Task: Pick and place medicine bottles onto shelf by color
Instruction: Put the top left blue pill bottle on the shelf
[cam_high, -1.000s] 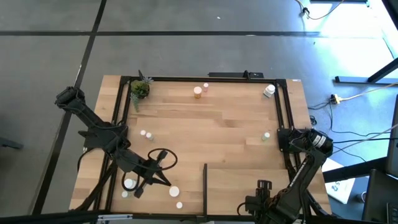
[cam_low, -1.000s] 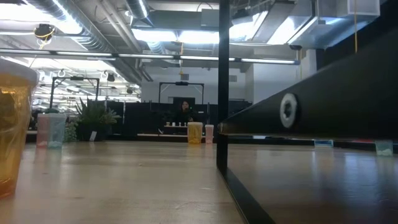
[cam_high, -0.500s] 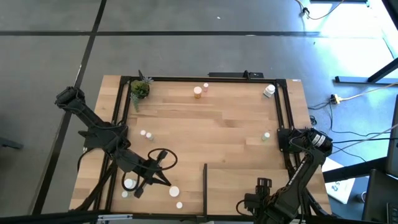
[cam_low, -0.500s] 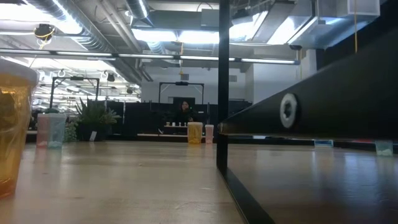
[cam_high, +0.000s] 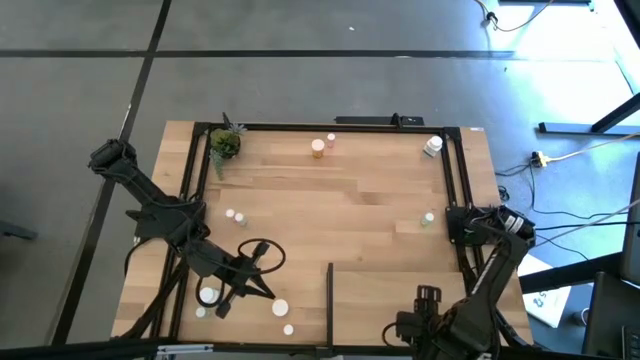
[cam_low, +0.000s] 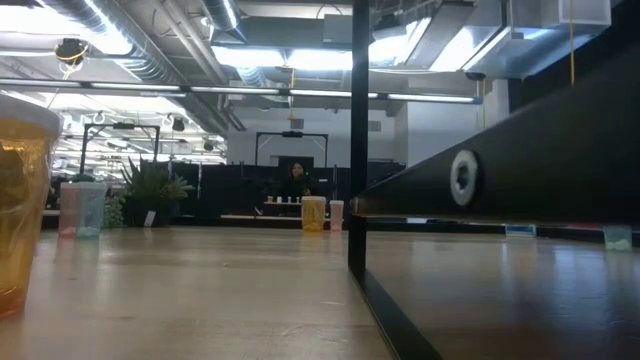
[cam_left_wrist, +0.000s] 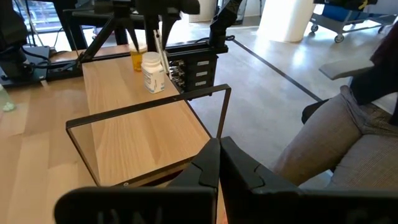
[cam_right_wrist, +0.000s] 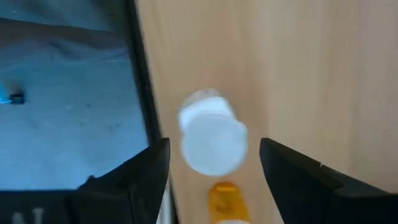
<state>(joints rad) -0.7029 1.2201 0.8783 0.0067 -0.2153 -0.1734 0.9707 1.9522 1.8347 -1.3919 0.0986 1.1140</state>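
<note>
Medicine bottles stand scattered over the light wooden tabletop (cam_high: 350, 200) with its black frame. At the far edge are an orange-amber bottle with a white cap (cam_high: 318, 148) and a tiny white bottle (cam_high: 331, 139) just beside it. A larger white bottle (cam_high: 432, 146) stands in the far right corner. A pale greenish bottle (cam_high: 427, 219) stands near the right frame rail. Two small white bottles (cam_high: 235, 216) stand left of centre. Four white-capped ones (cam_high: 280, 308) lie around the near left corner.

The flat light-wood shelf panel (cam_high: 395, 295) fills the near right part of the table. A thin black strip (cam_high: 330, 295) edges its left side, and no bottle shows on it in the high view.

The right gripper (cam_right_wrist: 214, 163) is over the near right part of the table, at the near edge. Its fingers (cam_right_wrist: 149, 168) are spread wide on either side of a white-capped bottle (cam_right_wrist: 211, 138) seen from above. There is a gap on each side of the bottle. A blurred orange thing (cam_right_wrist: 224, 198) shows just beside that bottle.

The left gripper (cam_left_wrist: 219, 163) waits over the near left part of the table. Its fingers are pressed together with nothing between them.

A small green potted plant (cam_high: 224, 143) stands in the far left corner. A seated person's grey-trousered legs (cam_left_wrist: 348, 137) show beside the table in the left wrist view.
</note>
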